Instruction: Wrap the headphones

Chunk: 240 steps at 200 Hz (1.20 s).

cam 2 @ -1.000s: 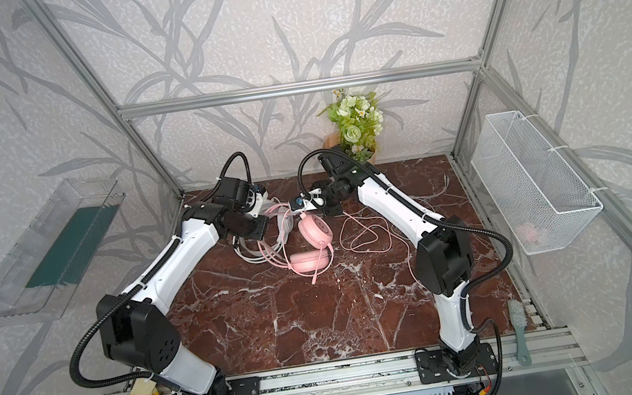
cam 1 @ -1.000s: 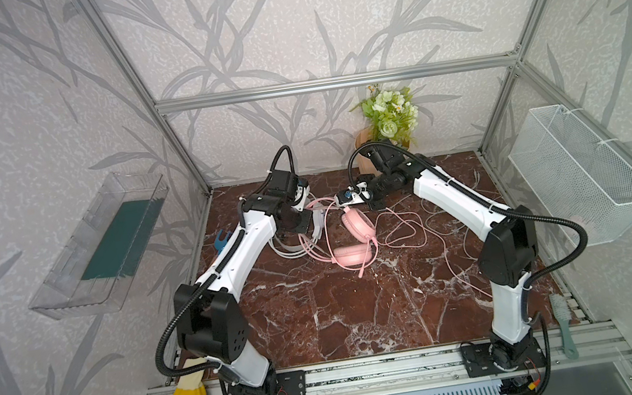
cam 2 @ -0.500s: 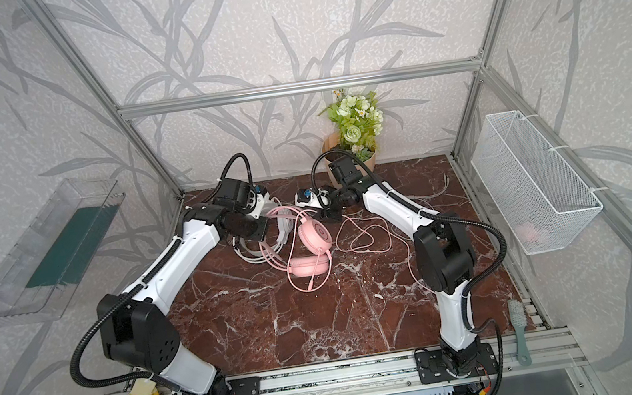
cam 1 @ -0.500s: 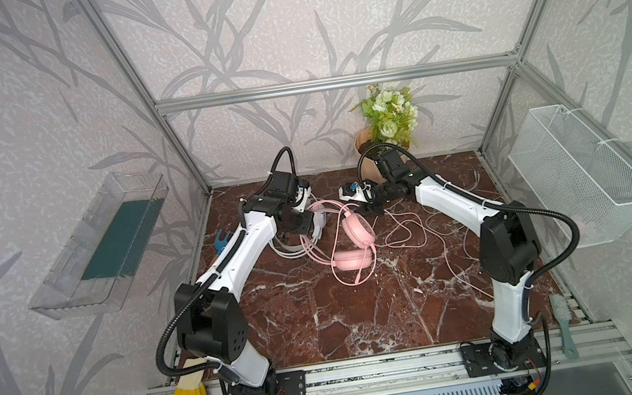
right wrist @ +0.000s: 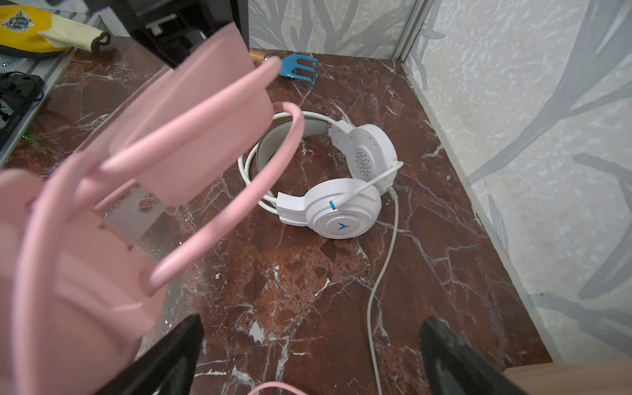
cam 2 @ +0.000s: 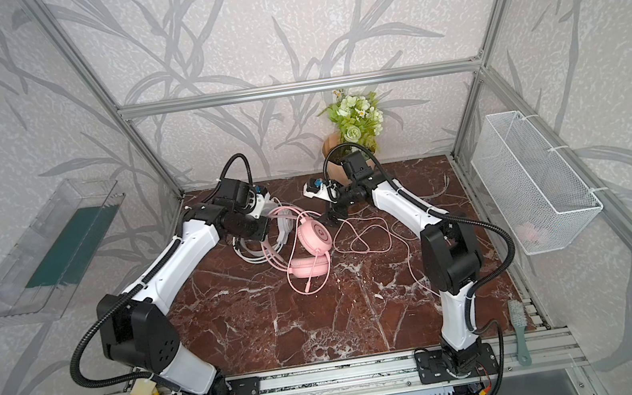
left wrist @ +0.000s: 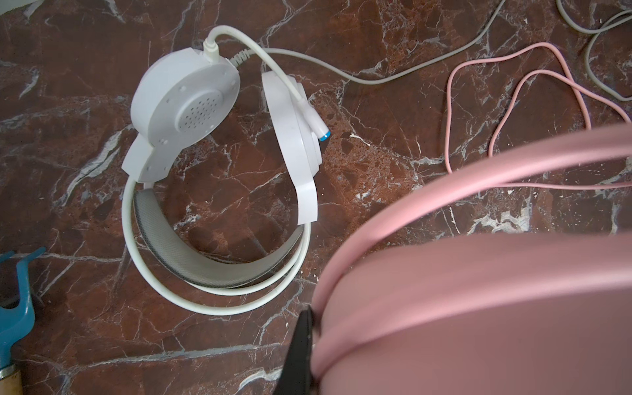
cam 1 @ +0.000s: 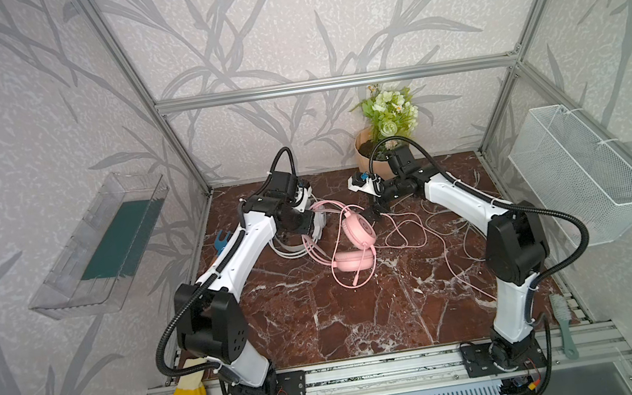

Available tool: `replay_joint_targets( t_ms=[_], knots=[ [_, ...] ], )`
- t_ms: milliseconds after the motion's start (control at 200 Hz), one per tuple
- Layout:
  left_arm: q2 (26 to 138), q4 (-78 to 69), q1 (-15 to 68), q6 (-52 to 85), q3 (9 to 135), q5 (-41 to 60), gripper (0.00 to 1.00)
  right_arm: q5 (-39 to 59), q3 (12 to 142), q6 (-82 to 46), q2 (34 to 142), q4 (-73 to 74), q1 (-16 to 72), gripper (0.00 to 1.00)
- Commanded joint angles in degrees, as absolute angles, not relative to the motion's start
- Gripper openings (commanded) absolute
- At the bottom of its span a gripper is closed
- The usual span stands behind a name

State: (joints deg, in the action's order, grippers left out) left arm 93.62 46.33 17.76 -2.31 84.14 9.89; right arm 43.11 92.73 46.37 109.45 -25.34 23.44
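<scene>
Two headsets share the far half of the red marble worktop (cam 1: pixel 323 323). The left end effector (cam 1: pixel 308 215) is pinched tight on the double headband of the pink headphones (cam 1: pixel 359 231), holding the band raised off the stone at the set's far-left end. The left wrist view shows one black finger (left wrist: pixel 299 349) pressed against the pink band.

From that grip the set's long axis runs toward the near right, where the earcups are. One earcup is turned on edge, its round outer face showing in both top views. The other is held flat above the worktop just nearer.

The right end effector (right wrist: pixel 311 325), jaws spread wide and gripping nothing, hovers close by the far-right side of the upright earcup. Whether a finger touches the earcup cannot be told. The pink cable (cam 1: pixel 407 232) sprawls in loose loops on the worktop to the right of the set.

The white headphones (left wrist: pixel 191 102) lie on their side just left of the pink pair, partly under the left arm in both top views. Their headband arc points toward the near left and their earcups toward the far right. The white cable (left wrist: pixel 376 80) trails away to the right. A blue hand rake (cam 1: pixel 221 239) lies at the worktop's left edge.
</scene>
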Motion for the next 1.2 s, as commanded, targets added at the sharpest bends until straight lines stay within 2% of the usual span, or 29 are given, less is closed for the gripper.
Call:
replay_joint_targets(
  t_ms=[0, 270, 455, 680, 985, 1195],
  knots=[
    [93.07, 43.9, 17.16, 1.01, 84.69, 13.27, 0.0, 46.03, 90.39, 44.1, 105.59, -25.49, 23.17, 0.99],
    [93.55, 44.91, 16.7, 1.22, 85.0, 14.3, 0.0, 45.4, 87.86, 44.76, 102.63, -28.48, 22.69, 0.99],
    [94.04, 45.18, 16.36, 1.65, 85.33, 15.63, 0.0, 44.56, 82.13, 41.97, 98.49, -24.58, 22.59, 0.99],
    [95.0, 46.16, 15.91, 2.17, 86.59, 17.12, 0.0, 42.81, 70.46, 32.37, 92.18, -11.77, 22.28, 0.99],
    [95.15, 46.7, 14.95, 2.8, 87.54, 20.86, 0.0, 33.83, 51.13, 13.55, 87.08, 16.9, 22.19, 0.99],
    [95.26, 46.17, 14.23, 3.08, 87.54, 24.4, 0.0, 29.28, 46.82, 8.69, 86.27, 19.84, 22.15, 0.99]
  ],
)
